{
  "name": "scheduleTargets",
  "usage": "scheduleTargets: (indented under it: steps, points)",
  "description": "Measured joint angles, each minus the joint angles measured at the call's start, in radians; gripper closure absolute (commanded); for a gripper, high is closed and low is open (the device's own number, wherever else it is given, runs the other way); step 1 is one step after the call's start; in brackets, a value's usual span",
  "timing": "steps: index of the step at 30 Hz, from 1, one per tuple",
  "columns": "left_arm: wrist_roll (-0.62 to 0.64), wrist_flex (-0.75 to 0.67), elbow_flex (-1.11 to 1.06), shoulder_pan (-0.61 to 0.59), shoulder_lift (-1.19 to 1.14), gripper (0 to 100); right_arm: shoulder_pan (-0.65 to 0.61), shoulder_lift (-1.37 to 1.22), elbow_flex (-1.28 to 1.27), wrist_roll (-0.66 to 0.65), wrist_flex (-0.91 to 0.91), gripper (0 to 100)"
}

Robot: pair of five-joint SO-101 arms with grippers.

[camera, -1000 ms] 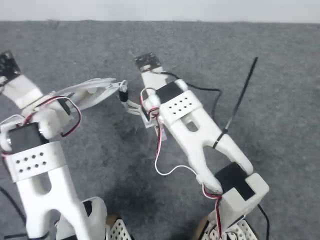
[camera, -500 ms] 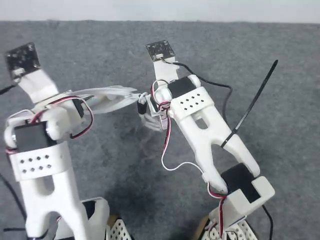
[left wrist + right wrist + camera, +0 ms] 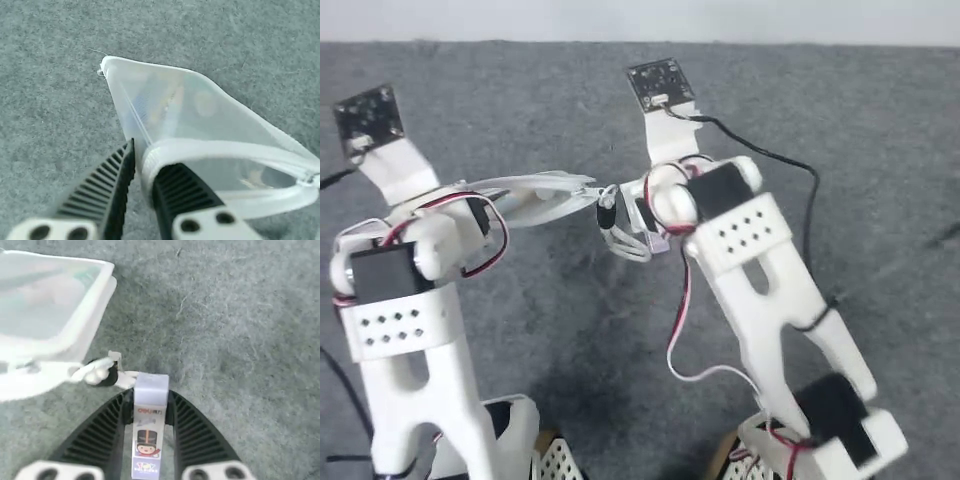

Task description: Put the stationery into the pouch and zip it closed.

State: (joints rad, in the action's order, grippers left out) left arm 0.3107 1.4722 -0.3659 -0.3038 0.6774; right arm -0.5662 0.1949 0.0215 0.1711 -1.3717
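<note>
**Both arms at the pouch, near to far.** The left arm (image 3: 405,330) stands nearly upright on its base at the near edge of the grey bench (image 3: 860,130) and bends at the wrist toward the other arm. The right arm (image 3: 770,290) slants from its base at the near right, away and across toward the left arm. The two wrists therefore stand about a pouch's length apart over the bench.

**Left wrist view.** The left jaws are narrowed onto the thick white zipper rim of the pouch (image 3: 200,115), which is pinched between their ribbed faces. The clear pouch reaches away from the jaws and tapers to a far corner low over the bench. Whether that corner touches the bench cannot be told. Blurred coloured shapes show through the pouch wall. Beside the jaws the rim runs in two strips that stand apart.

**Right wrist view.** The right jaws grip a small eraser (image 3: 147,450) in a printed sleeve. It lies lengthwise between them, and its far end sticks out a little past their tips. Just beyond that end, touching or nearly so, hangs the zipper pull (image 3: 100,372) at the end of the pouch. The body of the pouch lies farther off, to one side of the jaws.

**High view.** The pouch spans from the left wrist to the zipper pull beside the right jaws.
</note>
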Motion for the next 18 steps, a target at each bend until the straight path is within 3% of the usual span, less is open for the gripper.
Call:
scheduleTargets:
  steps: [6, 18]
  points:
    - [0.0, 0.0, 0.0, 0.0, 0.0, 99, -0.043, 0.198, -0.127, 0.0, 0.02, 99.1]
    - [-0.002, 0.0, -0.011, 0.017, 0.0, 99, -0.172, 0.749, -0.675, 0.049, 0.434, 99.1]
